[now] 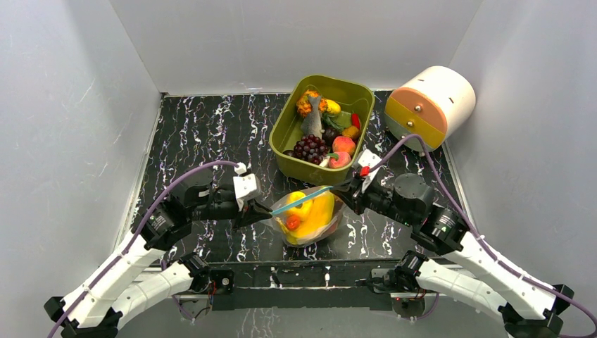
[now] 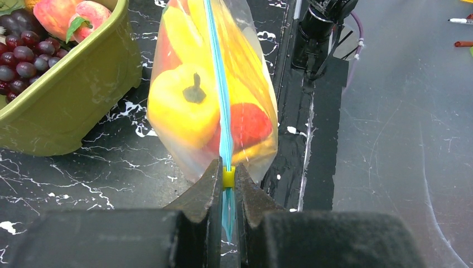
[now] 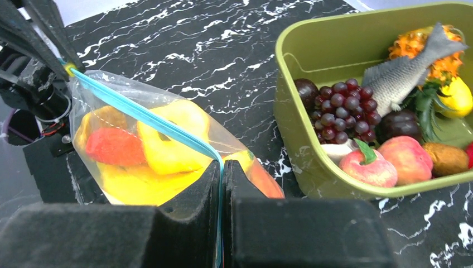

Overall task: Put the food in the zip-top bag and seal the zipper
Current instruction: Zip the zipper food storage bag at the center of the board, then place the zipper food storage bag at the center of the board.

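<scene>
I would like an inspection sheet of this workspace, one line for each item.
Surface: black marbled table, white veins.
Job's things: zip-top bag holds yellow and red food; zipper stretched between both tools.
Clutter: olive tub with grapes, fish, peaches; cream drum with drawers.
Tools: left tool shut on zipper at its yellow slider; right tool shut on zipper.
Cables: purple cable along each arm.
Surroundings: grey walls on three sides.

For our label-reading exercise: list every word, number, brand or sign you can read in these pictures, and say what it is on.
None can be read.
The bag, the green tub and the round drawer box carry no print.
A pen at the edge of the left wrist view is too small to tell.
</scene>
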Robot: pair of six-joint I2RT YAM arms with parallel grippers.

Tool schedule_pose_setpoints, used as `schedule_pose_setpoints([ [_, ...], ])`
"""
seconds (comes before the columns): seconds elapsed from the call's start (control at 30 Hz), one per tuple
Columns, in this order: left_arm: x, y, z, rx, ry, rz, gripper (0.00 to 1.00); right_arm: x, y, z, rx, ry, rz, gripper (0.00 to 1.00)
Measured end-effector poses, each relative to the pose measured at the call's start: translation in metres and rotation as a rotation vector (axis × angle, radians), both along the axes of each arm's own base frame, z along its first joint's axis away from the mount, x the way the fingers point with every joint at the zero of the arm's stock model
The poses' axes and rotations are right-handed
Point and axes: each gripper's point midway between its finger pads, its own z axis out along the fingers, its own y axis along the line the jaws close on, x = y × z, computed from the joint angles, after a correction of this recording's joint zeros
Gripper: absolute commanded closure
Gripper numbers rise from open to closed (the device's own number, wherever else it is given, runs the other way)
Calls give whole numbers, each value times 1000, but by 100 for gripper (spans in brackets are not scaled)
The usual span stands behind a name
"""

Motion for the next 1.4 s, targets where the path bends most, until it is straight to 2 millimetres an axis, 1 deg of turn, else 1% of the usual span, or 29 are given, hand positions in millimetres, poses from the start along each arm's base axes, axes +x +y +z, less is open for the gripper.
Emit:
schedule_pose_setpoints([
  [0.23, -2, 3, 3, -6, -17, -2, 100, 2, -24, 6, 36, -1, -111, 100],
  [0.33, -1, 3, 4, -10, -28, -1, 100, 1, -27, 7, 47, 7, -125, 100],
  [0.43, 0, 4, 5, -12, -38, 6, 100, 2, -29, 2, 46, 31, -153, 100],
  [0.6, 0, 6, 8, -20, -54, 18, 100, 2, -30, -1, 57, 54, -163, 100],
  [0.83, -6, 17, -1, 21, -27, 40, 100, -8, -15, -13, 16, 55, -46, 100],
  [1.0, -9, 30, -5, 47, -30, 81, 100, -14, -1, -15, 10, 46, 47, 100],
  [1.13, -14, 44, 3, 49, -47, 123, 100, -22, 16, -19, 5, 61, 152, 100],
  [1.27, -20, 56, 14, 20, -84, 162, 100, -32, 35, -29, -5, 105, 275, 100],
  [1.33, -22, 63, 16, 10, -98, 185, 100, -34, 43, -34, -14, 122, 319, 100],
  [1.4, -22, 67, 18, -1, -111, 205, 100, -33, 50, -35, -7, 111, 348, 100],
])
